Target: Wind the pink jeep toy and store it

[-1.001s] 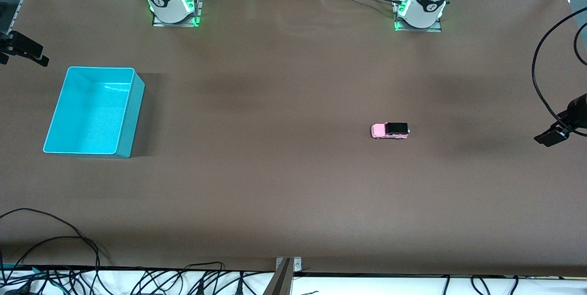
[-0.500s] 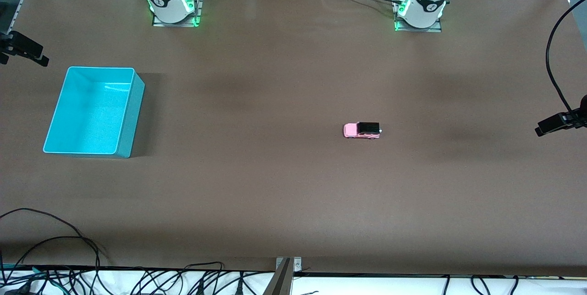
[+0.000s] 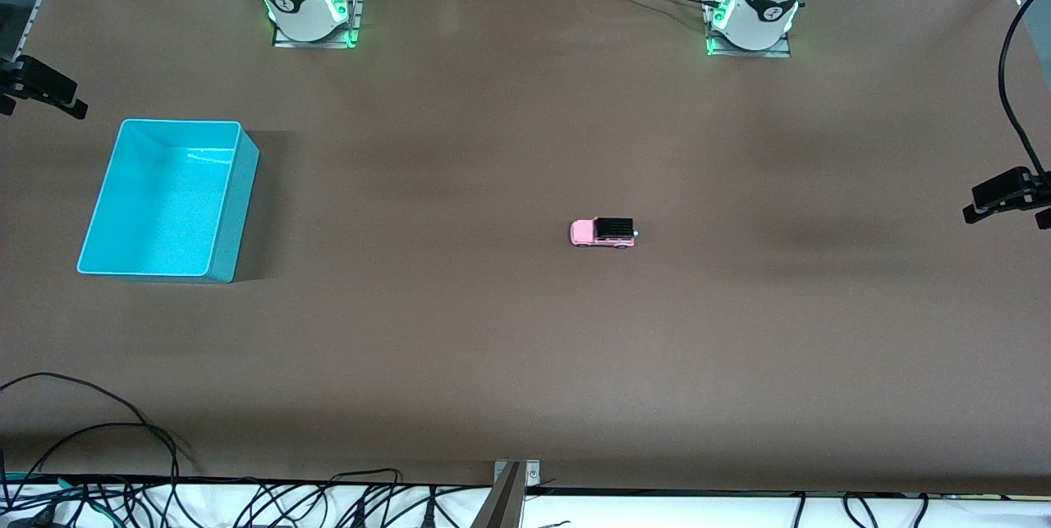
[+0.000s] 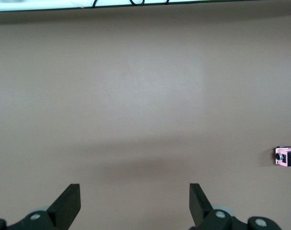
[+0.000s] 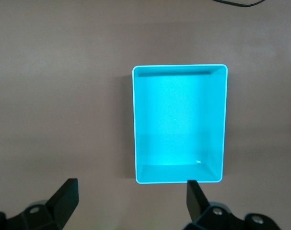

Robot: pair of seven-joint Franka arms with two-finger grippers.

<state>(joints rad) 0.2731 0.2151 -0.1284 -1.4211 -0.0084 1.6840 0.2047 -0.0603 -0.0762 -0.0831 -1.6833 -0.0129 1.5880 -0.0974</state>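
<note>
The pink jeep toy (image 3: 602,232), with its black roof, stands on its wheels near the middle of the brown table, and no gripper touches it. Its rear end shows at the edge of the left wrist view (image 4: 286,156). My left gripper (image 3: 977,208) hangs open and empty in the air over the left arm's end of the table; its open fingers frame bare table (image 4: 134,203). My right gripper (image 3: 74,105) is open and empty (image 5: 131,201), up over the table beside the teal bin (image 5: 134,124).
The teal bin (image 3: 246,183) stands empty at the right arm's end of the table. Both arm bases (image 3: 308,6) (image 3: 755,15) stand along the table's back edge. Loose cables (image 3: 123,429) lie along the edge nearest the front camera.
The jeep has rolled by itself across the table toward the right arm's end. My left gripper has shifted a little at the left arm's end. The right gripper has not moved.
</note>
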